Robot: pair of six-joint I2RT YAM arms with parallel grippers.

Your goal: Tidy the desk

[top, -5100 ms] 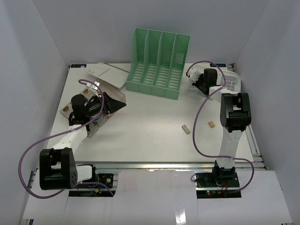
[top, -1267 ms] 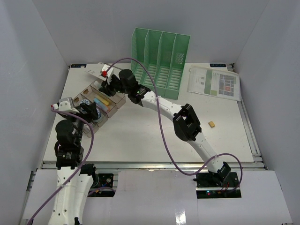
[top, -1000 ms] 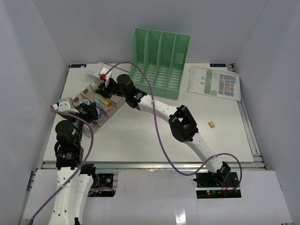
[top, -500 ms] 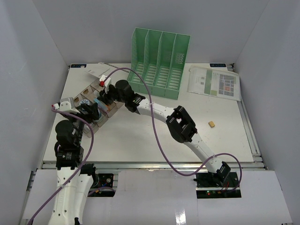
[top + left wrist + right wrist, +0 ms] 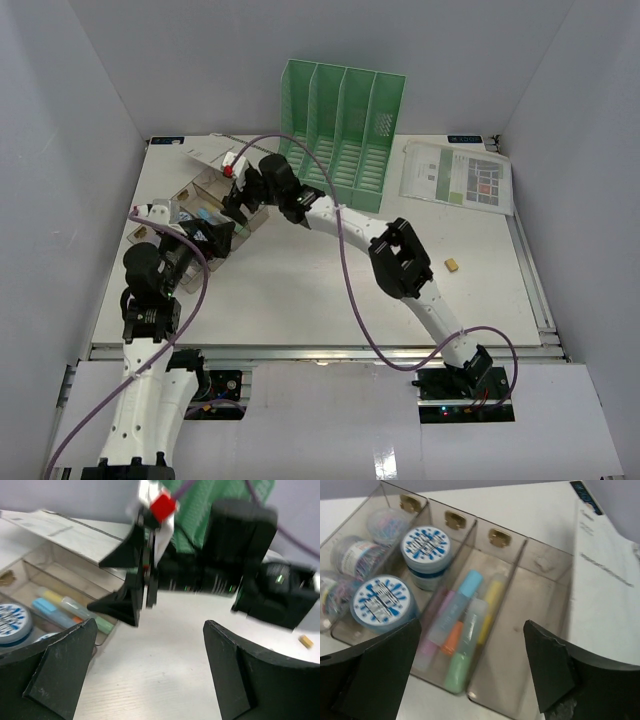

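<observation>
While the desk (image 5: 320, 290) spreads across the whole floor of the white enclosure, both arms meet over its far-left corner.

On that corner sits the clear compartment box (image 5: 470, 517), open-topped so things can drop in; highlighters (image 5: 462, 630) lie in one bay and lidded jars (image 5: 425, 545) stand in the next; the right gripper (image 5: 470, 675) hangs over the box with jaws spread and nothing between them, likely for a release or a fresh pick; the left gripper (image 5: 150, 670) is just beside it, also spread and empty; farther out stand the green file rack (image 5: 340, 130), a printed sheet (image 5: 455, 175) and a lone tan piece (image 5: 453, 265), probably yet to be sorted.
</observation>
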